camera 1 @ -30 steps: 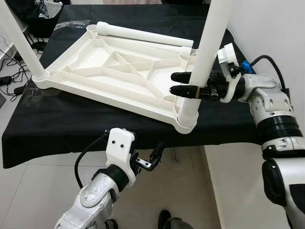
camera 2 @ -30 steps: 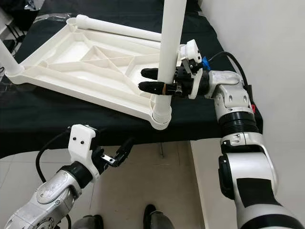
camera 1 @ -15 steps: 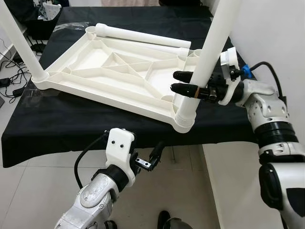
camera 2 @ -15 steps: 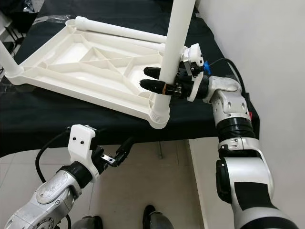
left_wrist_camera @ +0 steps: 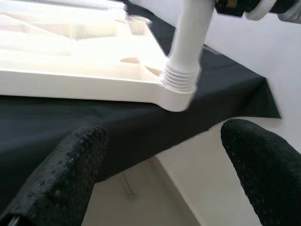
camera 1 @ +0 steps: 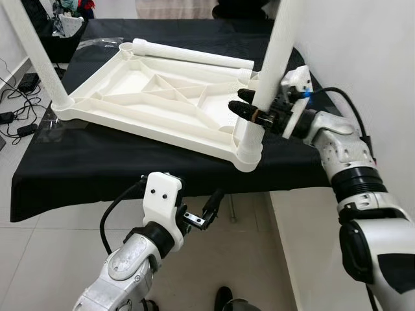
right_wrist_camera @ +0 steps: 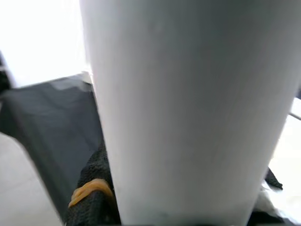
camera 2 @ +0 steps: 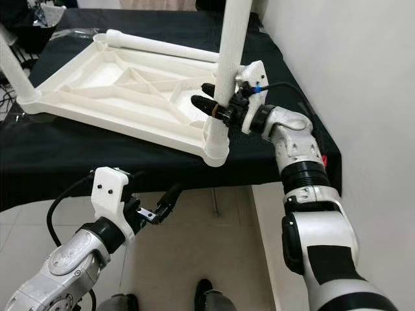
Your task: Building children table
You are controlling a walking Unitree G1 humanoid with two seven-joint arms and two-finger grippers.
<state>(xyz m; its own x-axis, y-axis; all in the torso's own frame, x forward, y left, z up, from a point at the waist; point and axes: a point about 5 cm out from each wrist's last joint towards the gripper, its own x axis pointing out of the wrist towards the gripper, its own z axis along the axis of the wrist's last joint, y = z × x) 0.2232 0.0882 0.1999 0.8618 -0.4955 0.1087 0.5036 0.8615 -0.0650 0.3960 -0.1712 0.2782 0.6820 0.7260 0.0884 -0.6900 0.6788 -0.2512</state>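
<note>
The right hand (camera 1: 249, 110) is clenched around the white leg (camera 1: 267, 71), which stands nearly upright in the corner socket at 5 o'clock of the upturned tabletop (camera 1: 155, 97) on the black desk (camera 1: 78, 168). The left hand (camera 1: 211, 210) hangs released below the desk edge, well apart. A spare leg (camera 1: 194, 56) lies at 12 o'clock.

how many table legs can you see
3: one upright leg in the right gripper at the near corner, one upright at the left corner, one lying along the tabletop's far edge.
</note>
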